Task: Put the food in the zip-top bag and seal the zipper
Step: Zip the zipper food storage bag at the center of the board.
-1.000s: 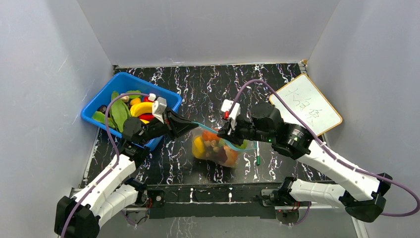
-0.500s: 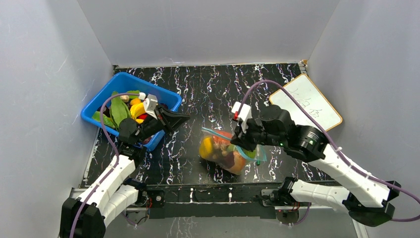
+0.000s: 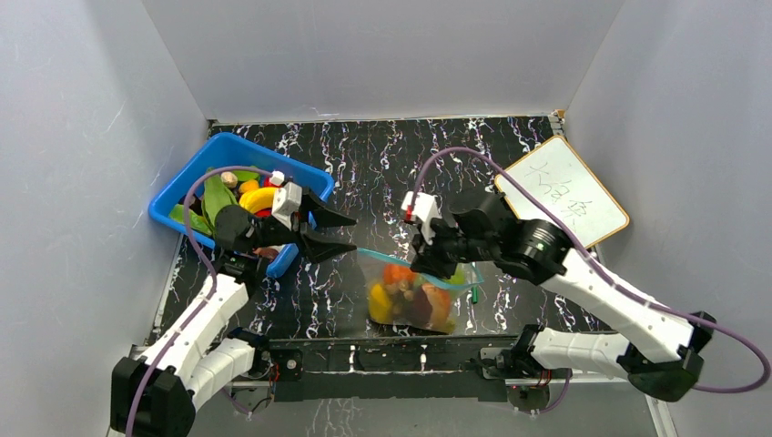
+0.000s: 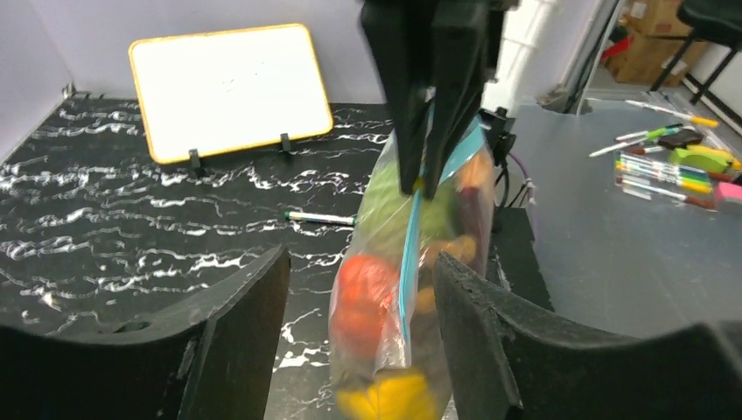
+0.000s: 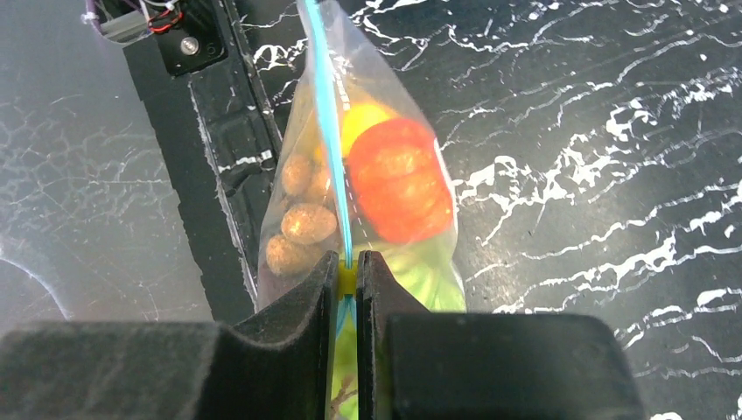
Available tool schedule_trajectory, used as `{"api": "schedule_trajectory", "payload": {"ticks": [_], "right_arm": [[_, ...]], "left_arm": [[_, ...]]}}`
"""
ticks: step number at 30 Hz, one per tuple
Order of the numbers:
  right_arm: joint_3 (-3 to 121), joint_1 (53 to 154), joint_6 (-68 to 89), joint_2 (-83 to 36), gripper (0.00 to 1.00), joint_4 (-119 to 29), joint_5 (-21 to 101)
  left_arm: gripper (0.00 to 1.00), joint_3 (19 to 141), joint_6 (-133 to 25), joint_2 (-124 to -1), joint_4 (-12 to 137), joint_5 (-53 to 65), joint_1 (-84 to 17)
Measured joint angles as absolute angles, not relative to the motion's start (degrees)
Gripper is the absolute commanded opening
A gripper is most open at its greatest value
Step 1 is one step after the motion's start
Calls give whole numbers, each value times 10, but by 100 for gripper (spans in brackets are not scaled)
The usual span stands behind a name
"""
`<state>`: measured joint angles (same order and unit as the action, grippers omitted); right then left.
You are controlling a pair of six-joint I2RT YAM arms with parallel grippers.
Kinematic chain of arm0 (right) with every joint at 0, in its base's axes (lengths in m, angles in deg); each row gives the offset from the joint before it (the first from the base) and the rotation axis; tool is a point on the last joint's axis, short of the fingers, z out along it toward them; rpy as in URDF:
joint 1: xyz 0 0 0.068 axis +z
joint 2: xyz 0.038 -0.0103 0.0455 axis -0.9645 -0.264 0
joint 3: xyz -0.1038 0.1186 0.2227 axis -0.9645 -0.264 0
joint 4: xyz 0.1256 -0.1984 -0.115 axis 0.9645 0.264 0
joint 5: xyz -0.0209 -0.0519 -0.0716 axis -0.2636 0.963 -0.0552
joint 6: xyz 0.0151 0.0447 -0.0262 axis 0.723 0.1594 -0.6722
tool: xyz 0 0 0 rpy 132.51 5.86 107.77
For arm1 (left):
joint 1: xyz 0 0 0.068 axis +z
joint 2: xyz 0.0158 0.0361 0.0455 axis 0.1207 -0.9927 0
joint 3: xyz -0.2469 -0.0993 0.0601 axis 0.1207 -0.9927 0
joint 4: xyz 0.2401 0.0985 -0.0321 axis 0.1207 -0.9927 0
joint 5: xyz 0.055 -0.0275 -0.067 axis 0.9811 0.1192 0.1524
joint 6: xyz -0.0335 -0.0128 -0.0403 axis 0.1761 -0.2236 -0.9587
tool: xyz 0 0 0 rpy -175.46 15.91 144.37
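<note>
Low in mid-frame, pinching the zipper [image 3: 387, 258] of the zip-top bag [image 3: 437, 309] of food [image 3: 398, 277] with the right gripper [image 3: 428, 265], left gripper [image 3: 351, 234] spread wide just to its left.

Even, diffuse light from above fills the white-walled enclosure. The top view is bright and sharp, with only soft, short shadows under the arms on the marbled black table [image 3: 382, 164]. The whiteboard [image 3: 564, 205] at far right reads pale, without hard glare. In the left wrist view the zip-top bag [image 4: 385, 297] smears at its near end (motion or focus, hard to say), and the left gripper [image 4: 360, 261] shows as dark, soft-edged shapes. The right wrist view is crisper: the zipper [image 5: 328, 131] is sharp, the plastic glints faintly, and the right gripper [image 5: 350, 262] is underexposed.
</note>
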<state>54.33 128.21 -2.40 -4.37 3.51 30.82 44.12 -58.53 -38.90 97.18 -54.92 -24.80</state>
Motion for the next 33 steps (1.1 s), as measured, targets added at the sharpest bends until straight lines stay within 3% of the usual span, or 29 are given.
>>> {"api": "schedule_trajectory", "payload": {"ticks": [3, 9, 12, 15, 20, 23, 28, 33], "right_arm": [[558, 1282, -33, -71, 0, 27, 294], [596, 1282, -50, -112, 0, -11, 257], [603, 1282, -54, -122, 0, -18, 249], [615, 1282, -56, -138, 0, -21, 247], [619, 1282, -62, -146, 0, -25, 234], [619, 1282, -66, -146, 0, -26, 226], [618, 1282, -67, -144, 0, -27, 220], [597, 1282, -68, -127, 0, -45, 223]], "left_arm": [[66, 512, -451, -383, 793, -580, -248], [64, 584, -271, -406, 534, -600, -248], [58, 597, -217, -425, 456, -595, -248], [45, 613, -170, -444, 393, -590, -248], [31, 627, -125, -462, 343, -592, -248], [2, 627, -120, -461, 342, -610, -248], [0, 608, -145, -438, 383, -624, -248], [0, 541, -282, -385, 512, -571, -251]]}}
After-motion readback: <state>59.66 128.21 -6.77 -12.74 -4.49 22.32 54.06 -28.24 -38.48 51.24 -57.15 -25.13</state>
